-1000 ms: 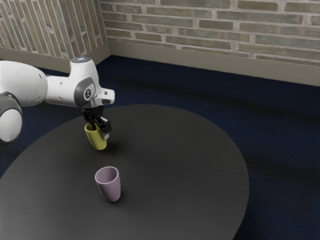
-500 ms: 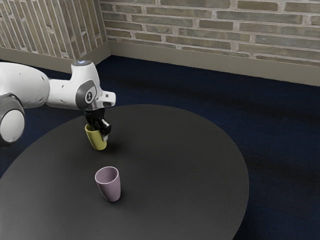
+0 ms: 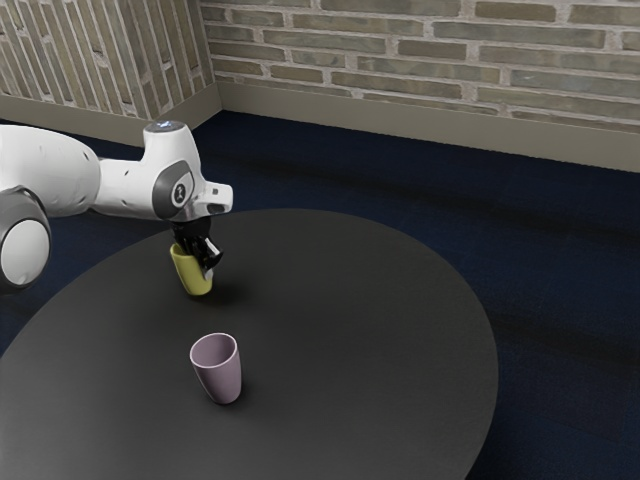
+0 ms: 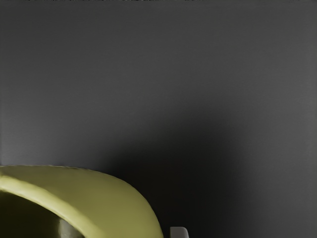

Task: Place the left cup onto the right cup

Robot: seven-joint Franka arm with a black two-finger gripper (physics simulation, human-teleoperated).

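**Exterior view.** The round black table [image 3: 350, 320] occupies the centre and lower part of the frame, standing on a dark blue floor [image 3: 480, 190]. A brick wall [image 3: 420, 50] runs along the top. The white arm [image 3: 100, 185] enters at the exterior view's left edge, in the upper left of the frame, and bends down toward the table.

**End effector.** The black gripper [image 3: 200, 252] points downward at the mouth of the yellow cup [image 3: 190, 278]. Its fingers are drawn close together and pinch the cup's wall at the rim, on the side toward the exterior view's right. One finger lies against the outside of the wall; the other reaches into the mouth.

**Task objects.**
- The yellow cup sits left of centre in the frame, near the table's far left edge, mouth up and leaning slightly. Whether its base touches the table top cannot be determined.
- The purple cup [image 3: 217, 368] stands upright, mouth up, in the lower left of the frame. It is nearer the camera than the yellow cup.
- The two cups are apart, with bare table top between them.

**Wrist view.** The yellow cup [image 4: 94, 198] shows its curved rim and dark interior directly under the hand. The table's dark surface [image 4: 173, 89] extends beyond it. A small pale part [image 4: 178, 232] shows just beside the rim; it cannot be identified
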